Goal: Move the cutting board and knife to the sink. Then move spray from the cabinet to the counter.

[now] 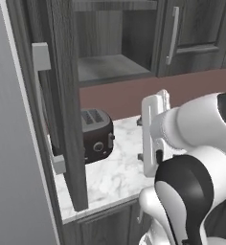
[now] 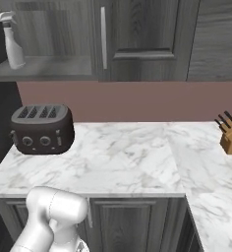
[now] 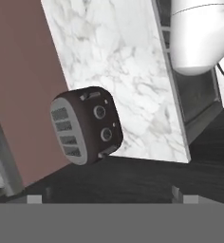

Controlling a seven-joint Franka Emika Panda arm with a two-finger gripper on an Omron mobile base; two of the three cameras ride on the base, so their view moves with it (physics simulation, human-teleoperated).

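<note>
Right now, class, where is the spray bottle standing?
In the right base view the spray bottle stands upright at upper left on the open cabinet's grey shelf, above the dark toaster on the counter.

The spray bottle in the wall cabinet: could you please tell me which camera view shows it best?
The right base view: the spray stands upright on the cabinet shelf at upper left, trigger head clear, above the toaster. In the left base view the open door hides that part of the shelf. The hand view looks at the toaster and counter.

Veined marble counter (image 2: 137, 157), wood-grain cabinet (image 2: 147, 39)
</note>
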